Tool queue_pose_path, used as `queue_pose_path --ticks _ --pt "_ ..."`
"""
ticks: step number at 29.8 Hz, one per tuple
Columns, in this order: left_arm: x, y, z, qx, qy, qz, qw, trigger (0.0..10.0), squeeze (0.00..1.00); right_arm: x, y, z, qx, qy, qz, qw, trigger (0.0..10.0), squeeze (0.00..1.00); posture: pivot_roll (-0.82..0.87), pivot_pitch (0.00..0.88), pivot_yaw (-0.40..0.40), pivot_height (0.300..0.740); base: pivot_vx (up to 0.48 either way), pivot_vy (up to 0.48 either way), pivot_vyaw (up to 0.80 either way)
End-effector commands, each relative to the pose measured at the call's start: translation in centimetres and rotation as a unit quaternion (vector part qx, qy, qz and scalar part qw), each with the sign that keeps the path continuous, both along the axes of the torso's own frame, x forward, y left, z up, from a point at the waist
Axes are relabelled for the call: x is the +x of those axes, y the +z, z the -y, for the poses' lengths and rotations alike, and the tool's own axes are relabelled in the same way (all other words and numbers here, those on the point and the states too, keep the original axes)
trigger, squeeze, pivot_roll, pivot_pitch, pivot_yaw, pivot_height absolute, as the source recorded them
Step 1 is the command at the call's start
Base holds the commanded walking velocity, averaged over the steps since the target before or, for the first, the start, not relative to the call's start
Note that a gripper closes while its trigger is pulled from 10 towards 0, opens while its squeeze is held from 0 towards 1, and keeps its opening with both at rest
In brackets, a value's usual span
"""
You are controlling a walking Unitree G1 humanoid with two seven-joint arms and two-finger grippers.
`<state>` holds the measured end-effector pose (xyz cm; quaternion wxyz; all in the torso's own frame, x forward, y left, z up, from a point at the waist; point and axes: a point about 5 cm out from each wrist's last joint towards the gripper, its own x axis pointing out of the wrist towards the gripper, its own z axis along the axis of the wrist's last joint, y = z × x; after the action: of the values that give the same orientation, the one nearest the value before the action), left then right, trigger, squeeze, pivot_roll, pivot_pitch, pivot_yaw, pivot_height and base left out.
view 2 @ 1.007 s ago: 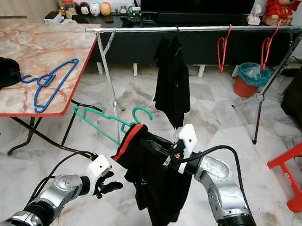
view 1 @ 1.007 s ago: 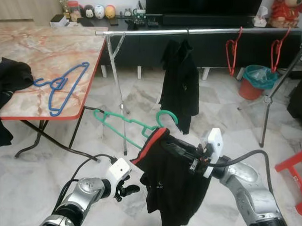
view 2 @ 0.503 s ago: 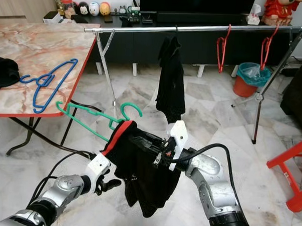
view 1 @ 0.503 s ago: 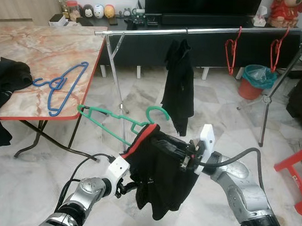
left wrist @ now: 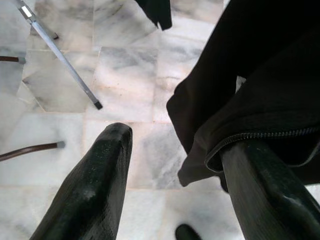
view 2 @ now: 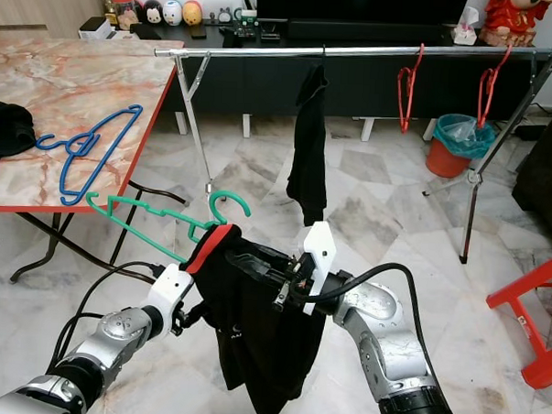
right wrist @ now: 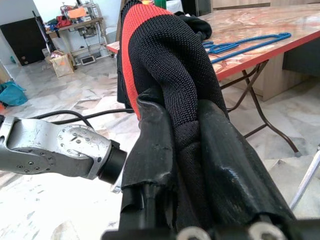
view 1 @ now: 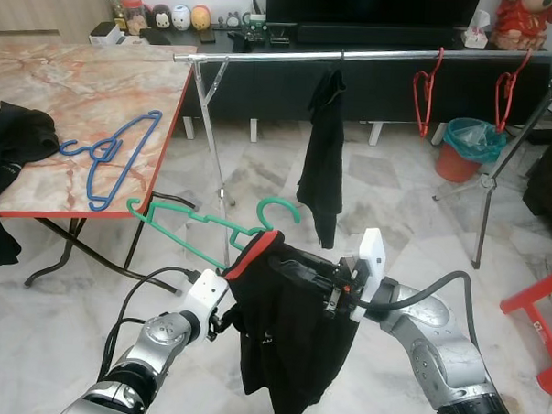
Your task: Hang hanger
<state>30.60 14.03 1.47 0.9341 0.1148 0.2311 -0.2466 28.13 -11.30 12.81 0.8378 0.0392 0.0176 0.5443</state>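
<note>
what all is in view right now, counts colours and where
green hanger: 1, green, carrying the black garment, before the robot
black garment: 1, black with red collar, on the green hanger
clothes rail: 1, silver, ahead
hung black garment: 1, black, on the rail
red hangers: 2, red, right part of rail
blue hangers: blue, count unclear, on the table
table: 1, marble top, red edge, left
dark clothes: black, table's left edge
bin: 1, red, green liner, beyond rail
left gripper: open, at the garment's edge
right gripper: shut on the garment's collar
</note>
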Motion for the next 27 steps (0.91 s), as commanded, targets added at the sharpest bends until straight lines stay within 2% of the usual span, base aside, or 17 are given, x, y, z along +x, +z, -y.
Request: queue_pose_path --ticks 1,4,7,11,15,16,19,24,27 --pt "0.2 0.2 0.2 -0.015 -0.005 -0.006 1.000 10.0 0.00 -0.1 1.1 -0.3 0.010 0.011 0.021 1.000 10.0 0.00 0.01 0.037 0.008 0.740 0.000 0.000 0.00" --pt "-0.1 0.2 0.8 -0.042 -0.035 -0.016 0.998 10.0 0.00 -0.1 1.0 -0.3 0.008 0.012 0.020 1.000 10.0 0.00 0.01 0.038 0.005 0.740 0.000 0.000 0.00" --pt "-1.3 -0.3 1.7 -0.079 -0.113 -0.052 0.989 10.0 0.00 0.0 1.0 -0.3 0.008 0.011 0.018 1.000 10.0 0.00 0.01 0.037 0.005 0.740 0.000 0.000 0.00" --pt "-1.9 -0.8 1.7 -0.073 -0.136 -0.072 0.985 10.0 0.00 0.1 1.0 -0.3 0.007 0.010 0.018 1.000 10.0 0.00 0.01 0.037 0.005 0.740 0.000 0.000 0.00" --pt "-1.6 -0.9 1.3 -0.052 -0.106 -0.060 0.991 10.0 0.00 0.1 1.0 -0.3 0.006 0.010 0.018 1.000 10.0 0.00 0.01 0.038 0.004 0.740 0.000 0.000 0.00" --pt "-1.2 -1.0 1.1 -0.036 -0.074 -0.054 0.995 10.0 0.00 0.1 1.1 -0.3 0.006 0.011 0.019 1.000 10.0 0.00 0.01 0.037 0.003 0.740 0.000 0.000 0.00" --pt "-0.7 -0.8 0.7 -0.015 -0.025 -0.040 0.999 10.0 0.00 0.0 1.2 -0.4 0.006 0.013 0.019 1.000 10.0 0.00 0.01 0.036 0.003 0.740 0.000 0.000 0.00" --pt "-0.3 -0.6 0.3 -0.006 0.009 -0.024 1.000 10.0 0.00 -0.1 1.2 -0.5 0.007 0.016 0.020 1.000 10.0 0.00 0.01 0.036 0.003 0.740 0.000 0.000 0.00" --pt "-0.2 -0.5 0.4 -0.026 0.022 -0.017 0.999 10.0 0.00 -0.1 1.2 -0.4 0.007 0.016 0.019 1.000 10.0 0.00 0.01 0.035 0.003 0.740 0.000 0.000 0.00"
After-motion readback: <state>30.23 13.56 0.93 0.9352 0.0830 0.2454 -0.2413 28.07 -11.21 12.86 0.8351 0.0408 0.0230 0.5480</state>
